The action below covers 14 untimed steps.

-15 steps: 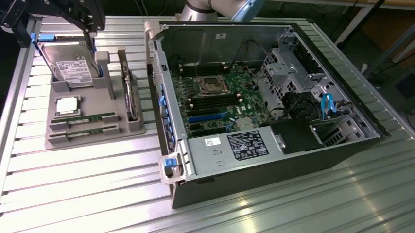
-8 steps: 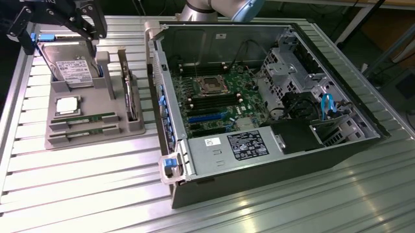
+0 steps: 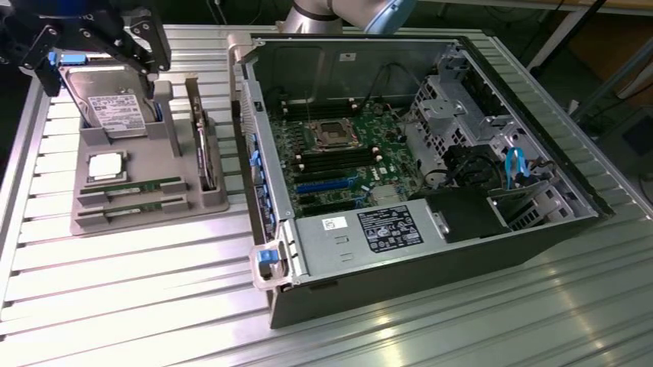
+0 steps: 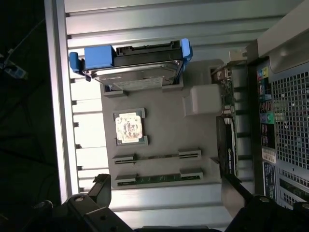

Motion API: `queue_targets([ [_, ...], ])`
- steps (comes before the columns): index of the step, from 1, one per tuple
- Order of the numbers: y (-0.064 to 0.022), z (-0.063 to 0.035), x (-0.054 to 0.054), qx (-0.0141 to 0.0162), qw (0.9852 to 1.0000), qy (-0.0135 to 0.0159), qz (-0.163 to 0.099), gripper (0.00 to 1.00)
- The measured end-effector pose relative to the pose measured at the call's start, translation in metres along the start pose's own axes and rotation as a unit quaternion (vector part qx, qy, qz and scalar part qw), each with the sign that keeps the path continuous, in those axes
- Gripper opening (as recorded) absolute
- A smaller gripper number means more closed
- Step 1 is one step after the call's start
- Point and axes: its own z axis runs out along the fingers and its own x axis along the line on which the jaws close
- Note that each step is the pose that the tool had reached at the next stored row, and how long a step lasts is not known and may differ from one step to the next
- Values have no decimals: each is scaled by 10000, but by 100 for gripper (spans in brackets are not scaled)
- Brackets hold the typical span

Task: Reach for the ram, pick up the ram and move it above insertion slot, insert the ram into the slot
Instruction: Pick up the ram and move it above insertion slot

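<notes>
Two green ram sticks lie side by side in the grey holder's front grooves, ram [image 3: 133, 187] and its twin [image 3: 134, 205]; in the wrist view they are the ram [image 4: 157, 156] and its twin [image 4: 159, 178]. My gripper [image 3: 102, 65] hovers above the back of the holder, over the hard drive, well apart from the sticks. Its fingers [image 4: 102, 186] are spread wide with nothing between them, gripper [image 4: 165, 182] open. The black memory slots [image 3: 337, 162] run in parallel on the motherboard, just in front of the silver processor socket [image 3: 332, 134].
The grey holder [image 3: 153, 164] also carries a hard drive [image 3: 115, 111] with blue rails, a processor chip [image 3: 105, 166] and an upright card [image 3: 207, 153]. The open computer case [image 3: 429, 153] stands at the exterior view's right. A blue expansion socket [image 3: 321, 184] lies near the slots.
</notes>
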Motion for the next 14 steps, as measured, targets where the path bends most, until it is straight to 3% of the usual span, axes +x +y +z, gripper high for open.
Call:
queue_targets([
  [3, -2, 46, -2, 4, 10000, -1, 0, 99],
  [10, -10, 264, -8, 30, 10000, -3, 1, 99],
  [12, -10, 267, -8, 55, 10000, -4, 2, 99],
  [14, -10, 269, -9, 58, 10000, -6, 1, 99],
])
